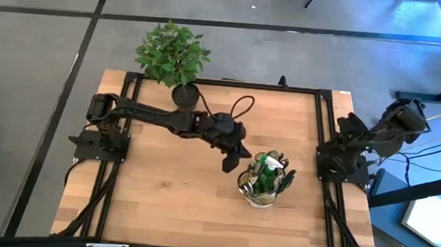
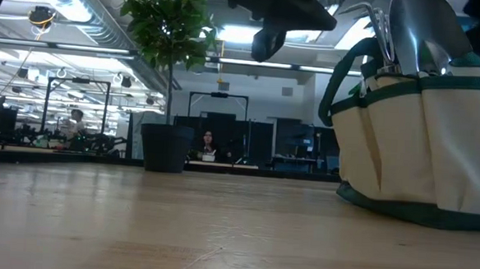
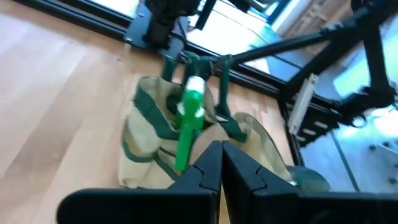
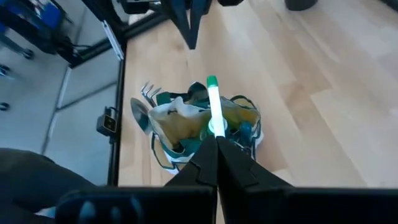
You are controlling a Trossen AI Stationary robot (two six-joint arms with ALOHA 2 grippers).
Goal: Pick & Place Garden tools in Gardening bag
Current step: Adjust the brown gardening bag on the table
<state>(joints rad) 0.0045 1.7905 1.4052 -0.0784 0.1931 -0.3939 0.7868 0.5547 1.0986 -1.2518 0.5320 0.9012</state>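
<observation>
The olive-green and tan gardening bag (image 1: 265,181) stands upright on the wooden table, right of centre. The green spray bottle (image 3: 186,124) with a white trigger stands in it; it also shows in the right wrist view (image 4: 213,102). A metal fork (image 4: 147,92) and a trowel blade (image 4: 139,115) stick up from the bag's side. My left gripper (image 1: 232,162) hangs above the table just left of the bag, shut and empty, and shows in its own wrist view (image 3: 221,163). My right gripper (image 4: 216,157) is shut and empty, drawn back at the table's right edge (image 1: 350,131).
A leafy plant in a black pot (image 1: 174,58) stands at the table's far edge, left of centre. A black frame (image 1: 325,123) runs along the table's sides. Bare wood lies at the near left (image 1: 161,197). In the low view, people sit in the room beyond (image 2: 207,143).
</observation>
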